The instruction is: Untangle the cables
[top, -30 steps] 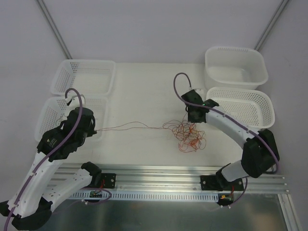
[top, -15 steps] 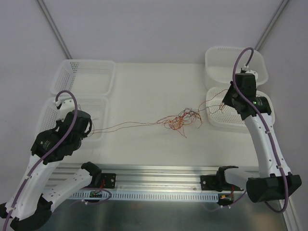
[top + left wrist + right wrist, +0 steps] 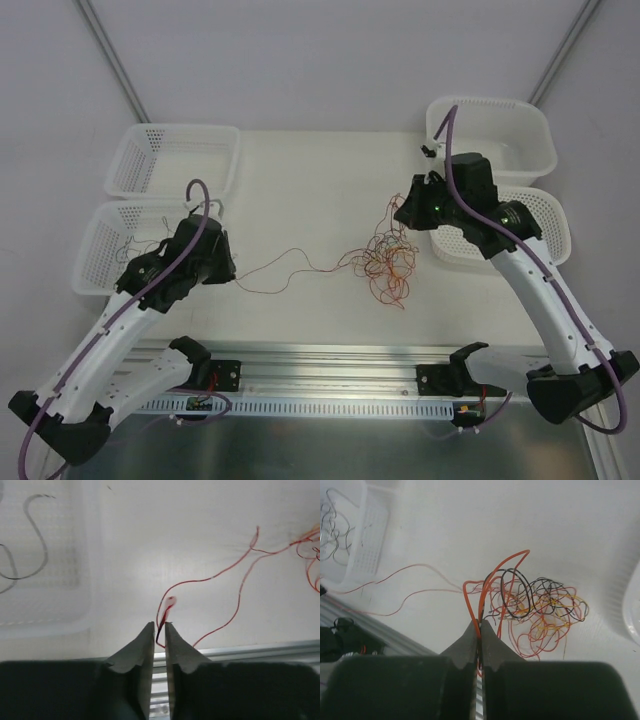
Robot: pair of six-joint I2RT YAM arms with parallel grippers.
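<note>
Your left end effector (image 3: 159, 625) has its fingers drawn nearly together, leaving only a slit. The end of a red cable (image 3: 200, 580) runs down into that slit and is loose there. Your right end effector (image 3: 480, 626) is fully closed, its fingertips touching, with an orange cable (image 3: 492, 575) clamped between them and looping up out of the pinch.

Just past the aluminium rail (image 3: 330, 352) at the near edge, the tangle of cables (image 3: 385, 262) lies on the white surface (image 3: 310, 190) right of centre: orange, red, black and pale yellow loops, knotted together. The red cable trails slack from it leftward across the surface to your left end effector.

On the left, the nearer perforated basket (image 3: 90, 268) holds a few dark curly cables (image 3: 35, 535). A second perforated basket (image 3: 170, 132) stands behind it. On the right, a perforated basket (image 3: 545, 225) sits nearer, and a solid-walled tub (image 3: 490, 105) stands behind it, the two touching or nearly so.

Your left arm reaches forward from its base and bends at the elbow, and its wrist sits just beside the nearer left basket's right wall. Your right arm leans in from the right, crossing the nearer right basket, with its wrist at the tangle's far right side.
</note>
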